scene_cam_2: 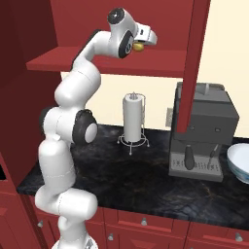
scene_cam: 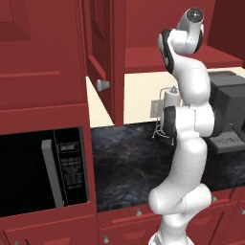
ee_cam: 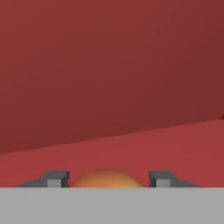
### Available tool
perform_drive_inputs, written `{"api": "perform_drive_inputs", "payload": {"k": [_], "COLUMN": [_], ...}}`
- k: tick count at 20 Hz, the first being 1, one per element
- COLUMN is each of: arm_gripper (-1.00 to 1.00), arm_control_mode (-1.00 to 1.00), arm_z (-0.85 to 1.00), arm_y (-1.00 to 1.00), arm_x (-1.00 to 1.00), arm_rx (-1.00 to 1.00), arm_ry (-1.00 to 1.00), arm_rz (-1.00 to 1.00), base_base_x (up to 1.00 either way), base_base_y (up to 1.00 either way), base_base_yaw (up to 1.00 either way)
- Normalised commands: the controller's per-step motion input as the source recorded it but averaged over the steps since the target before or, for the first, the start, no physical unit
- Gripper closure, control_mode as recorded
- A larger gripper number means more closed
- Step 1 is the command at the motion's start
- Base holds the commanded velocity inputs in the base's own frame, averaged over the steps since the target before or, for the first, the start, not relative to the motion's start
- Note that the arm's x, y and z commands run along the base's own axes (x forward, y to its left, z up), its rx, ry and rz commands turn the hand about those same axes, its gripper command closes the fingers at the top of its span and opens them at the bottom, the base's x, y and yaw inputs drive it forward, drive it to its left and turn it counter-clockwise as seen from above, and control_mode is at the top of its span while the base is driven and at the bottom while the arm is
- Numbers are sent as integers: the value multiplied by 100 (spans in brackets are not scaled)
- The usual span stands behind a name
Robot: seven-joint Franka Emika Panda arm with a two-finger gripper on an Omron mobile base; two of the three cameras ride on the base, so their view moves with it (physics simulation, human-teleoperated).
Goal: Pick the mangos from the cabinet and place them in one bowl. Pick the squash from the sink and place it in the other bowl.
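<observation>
Mango (ee_cam: 106,178), orange and rounded, lies between the two dark fingertips (ee_cam: 56,179) of the tool (ee_cam: 107,180) in the hand view, with a fingertip close on each side; whether the pads actually press the fruit cannot be told, so the tool's state stays undecided. From the right base view the same mango (scene_cam_2: 139,47) shows as a small yellow-orange lump just below the hand, resting on the red shelf (scene_cam_2: 63,62) of the cabinet (scene_cam_2: 197,58), whose panelled door stands swung open. The white arm (scene_cam_2: 73,126) reaches up from the base to that shelf level. Behind the fruit in the hand view rises the plain red back wall of the cabinet. Below the shelf, on the black stone table (scene_cam_2: 146,170), stands a paper towel roll (scene_cam_2: 133,118) on a wire holder, and to its right a grey coffee machine (scene_cam_2: 204,131). At the far right edge sits the pale bluish-white bowl (scene_cam_2: 240,163), just beside the machine. In the left base view a black microwave (scene_cam: 43,174) is set into the red cabinetry to the left of the table.
</observation>
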Motion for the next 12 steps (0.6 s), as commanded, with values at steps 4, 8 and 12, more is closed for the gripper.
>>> {"api": "perform_drive_inputs", "payload": {"k": [4,8,12], "arm_gripper": [100,100,100], "arm_control_mode": [-100,-100,-100], "arm_z": [2,-23,-43], "arm_y": [20,39,43], "arm_x": [-78,-100,-100], "arm_rx": [3,0,0], "arm_ry": [-5,-12,-16], "arm_rz": [0,2,1], "base_base_x": [0,0,0], "base_base_y": [0,0,0], "base_base_yaw": [0,0,0]}}
